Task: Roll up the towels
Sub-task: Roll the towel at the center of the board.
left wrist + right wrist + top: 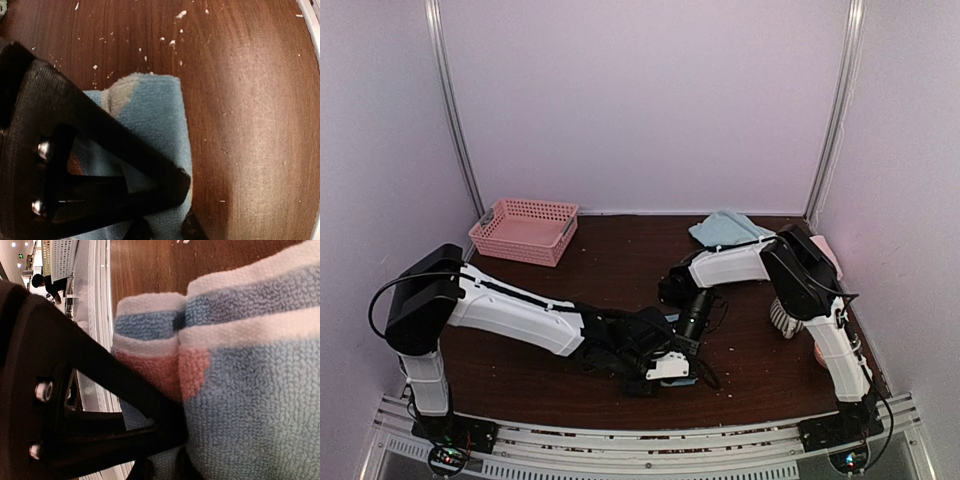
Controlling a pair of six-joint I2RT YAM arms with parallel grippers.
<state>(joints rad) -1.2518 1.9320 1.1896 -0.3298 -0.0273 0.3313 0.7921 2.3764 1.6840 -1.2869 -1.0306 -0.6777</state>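
- Folded blue terry towel point(150, 115), pink-spotted and white-banded, is lying on the wood-grain bench point(250, 125), near centre.
- Left pincer point(165, 231) is clamping its soft cloth.
- Right pincer point(162, 467) is pinching it too.

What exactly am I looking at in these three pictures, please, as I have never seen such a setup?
This is a robot: a left arm and a right arm bolted to a brown table, each ending in a two-finger gripper. The wide picture comes from a fixed camera above and behind them; the other two come from cameras on the wrists. Further back lie a pink basket, a light blue towel and a pink towel. The right gripper is closed on a striped blue towel with pink spots. The left gripper is over a blue cloth near the front; whether it grips it is unclear.
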